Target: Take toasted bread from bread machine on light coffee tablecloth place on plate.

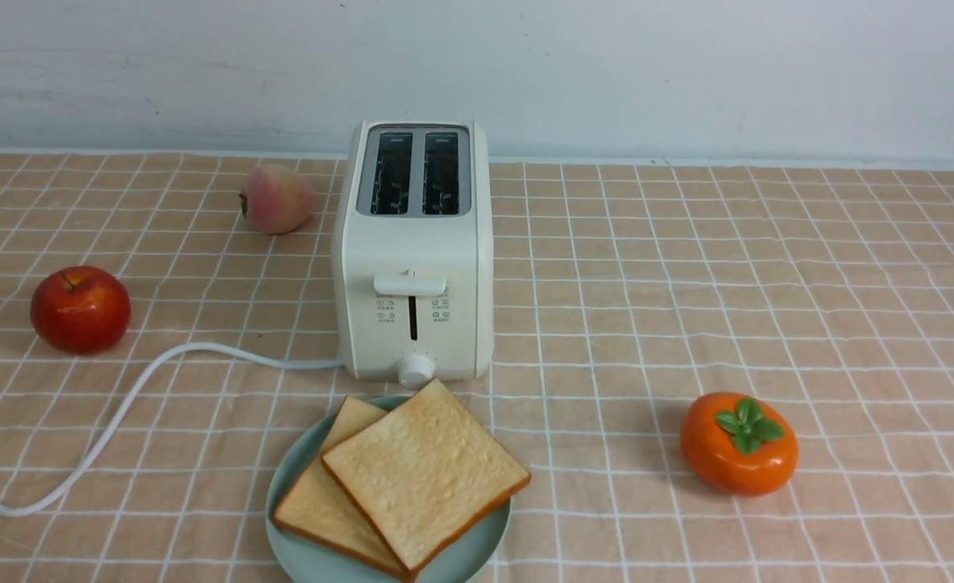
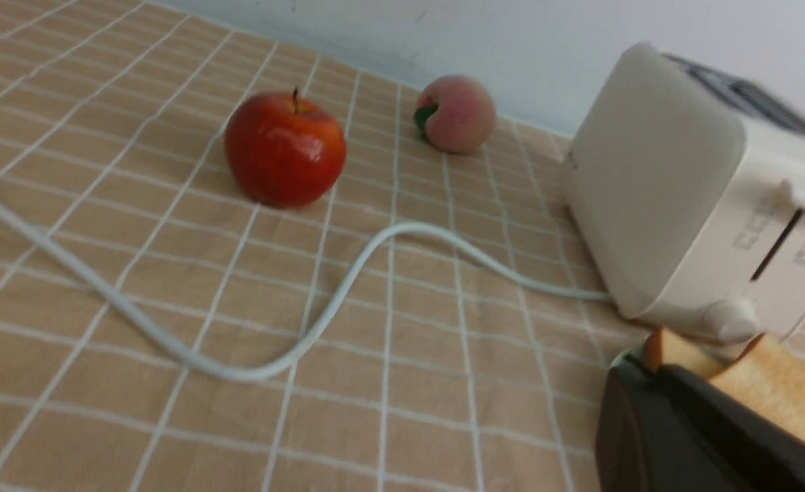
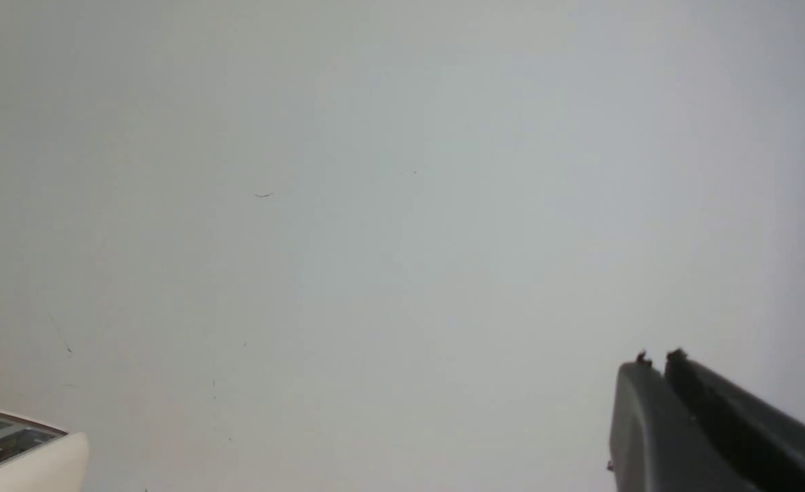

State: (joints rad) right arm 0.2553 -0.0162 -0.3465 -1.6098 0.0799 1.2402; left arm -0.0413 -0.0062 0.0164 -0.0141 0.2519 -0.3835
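Two slices of toast (image 1: 427, 474) lie on a pale green plate (image 1: 489, 541) set on a light coffee cloth (image 1: 631, 340), the upper slice turned at an angle across the lower one, one of its corners reaching past the plate's right rim. Just beyond the plate, a white toaster (image 1: 416, 251) stands near the far edge of the bench (image 1: 866, 243), both slots empty and the knob (image 1: 416, 371) facing the plate. Its white cord (image 1: 133, 397) curves out toward the bench's left edge. A peach (image 1: 278, 198) sits to the toaster's left, near the far edge; a red apple (image 1: 80, 309) rests closer to the left edge. On the right half of the bench, nearer its front edge than the toaster, is an orange persimmon (image 1: 738, 445) with green leaves. A pale wall (image 1: 687, 81) rises behind. In the wrist views, the left gripper (image 2: 647, 372) is closed with nothing held, while the right gripper (image 3: 659, 359) is empty before the wall, its fingertips close to each other; whether they are fully closed cannot be told.
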